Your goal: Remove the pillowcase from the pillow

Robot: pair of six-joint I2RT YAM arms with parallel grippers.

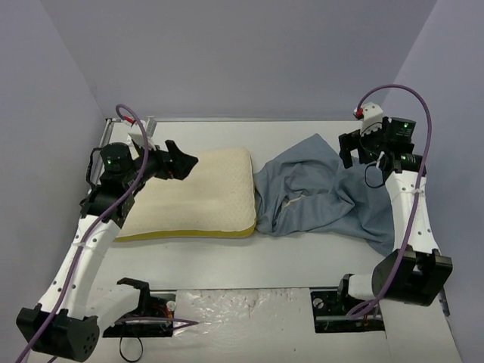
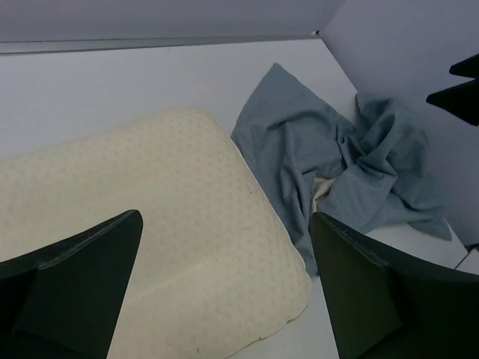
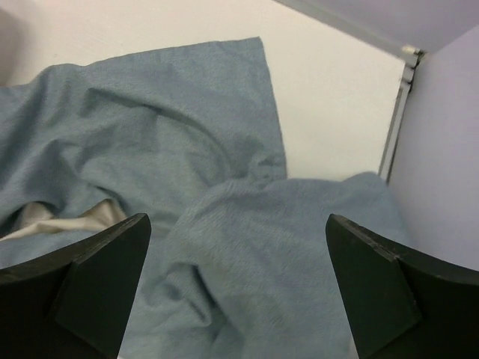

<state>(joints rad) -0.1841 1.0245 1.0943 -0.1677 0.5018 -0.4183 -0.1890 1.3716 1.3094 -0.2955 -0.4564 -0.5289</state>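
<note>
The pillowcase [image 1: 318, 197] lies fully off the pillow [image 1: 200, 189], crumpled in a loose heap on the right half of the desk [image 1: 265, 257]. You see only its plain grey-blue face. In one fold near the middle a pale strip of cloth [image 1: 291, 203] shows. Its left edge touches the pillow's right end, and its far corner spreads flat toward the back wall.

The pillow rests flat on the left half of the desk, dotted cream face up, with the yellow band [image 1: 189, 234] running along its near edge.

Your left claw [image 1: 181, 162] hangs above the pillow's far edge. Its fingers are spread well apart with nothing between them, and in the left wrist view the pillow's corner shows through the gap.

Your right claw [image 1: 354, 151] is at the far right of the desk, over the heaped cloth. Its fingers are also wide apart and hold nothing. From the right wrist view the cloth lies below and between the two fingers [image 3: 82, 284], and the tips do not touch it.
</note>
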